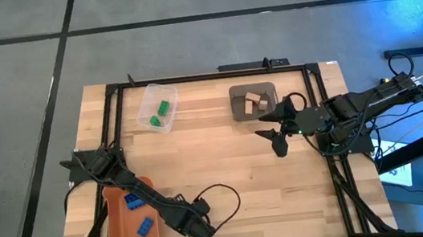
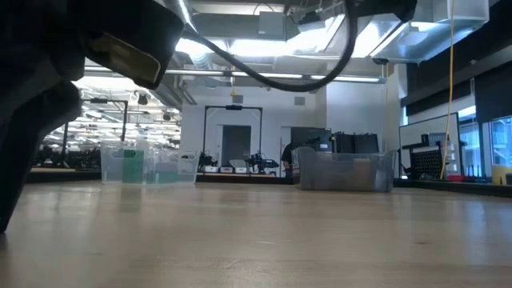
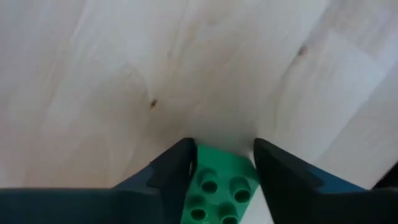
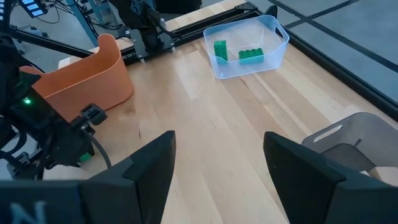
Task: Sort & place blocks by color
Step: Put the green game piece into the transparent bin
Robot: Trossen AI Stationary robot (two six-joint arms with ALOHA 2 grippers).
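Note:
A green studded block point(image 3: 221, 186) lies studs up on the wooden table near its front edge, between the two fingers of my left gripper point(image 3: 224, 146), which points straight down there point(image 1: 199, 232). My right gripper point(image 1: 278, 133) hangs open and empty above the table's right half, in front of the grey bin point(image 1: 254, 101) with tan blocks. Two green blocks point(image 4: 239, 51) lie in the clear bin point(image 1: 158, 107). Blue blocks point(image 1: 138, 212) lie in the orange bin point(image 1: 120, 227). My left gripper has the green block between its two fingers, one finger on the block's side point(image 3: 200, 168) and the other at its opposite corner point(image 3: 254, 177). The fingers come from above, pointing down. The block lies flat on the table, turned slightly askew to the fingers.
The orange bin stands at the front left, right beside my left arm. The clear bin stands at the back left and the grey bin at the back middle. A black frame point(image 1: 214, 74) runs around the table. Bare wood lies in the middle point(image 1: 224, 157).

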